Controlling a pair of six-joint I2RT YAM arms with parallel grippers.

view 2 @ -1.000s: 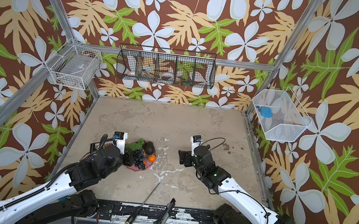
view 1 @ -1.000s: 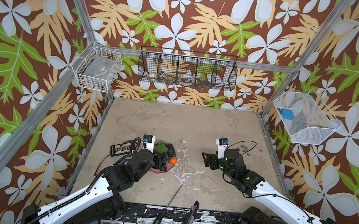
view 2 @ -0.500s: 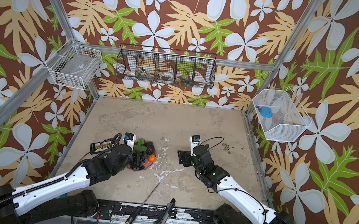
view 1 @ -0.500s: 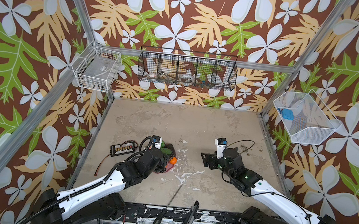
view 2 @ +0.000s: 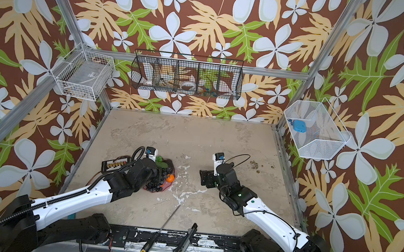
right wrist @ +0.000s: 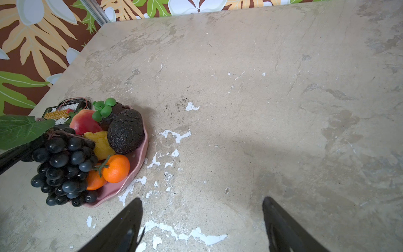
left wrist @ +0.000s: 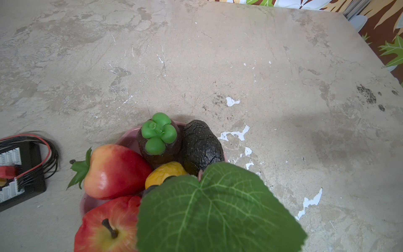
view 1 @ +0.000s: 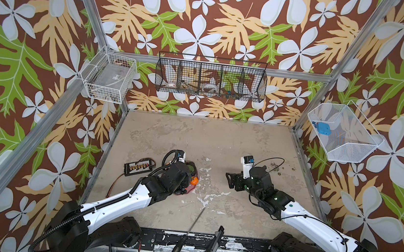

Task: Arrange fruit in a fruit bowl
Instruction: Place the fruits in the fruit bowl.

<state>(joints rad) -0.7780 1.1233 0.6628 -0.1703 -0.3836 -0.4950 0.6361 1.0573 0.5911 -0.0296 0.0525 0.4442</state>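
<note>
As glossy grapes point(right wrist: 63, 165) overhang, the scalloped bowl point(right wrist: 139, 157) holds a bumpy avocado point(right wrist: 125, 134).

Bright, even light. Soft shadows lie on the table point(right wrist: 239, 65) beside the bowl point(right wrist: 139, 157); apples point(left wrist: 113, 170) glint. Wrist views bend at their edges.

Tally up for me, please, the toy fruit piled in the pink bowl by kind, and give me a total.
grape bunch: 1
red apples: 2
lemon: 1
oranges: 2
mangosteen: 1
avocado: 1
Total: 8 pieces, all in or resting on the pink bowl
</note>
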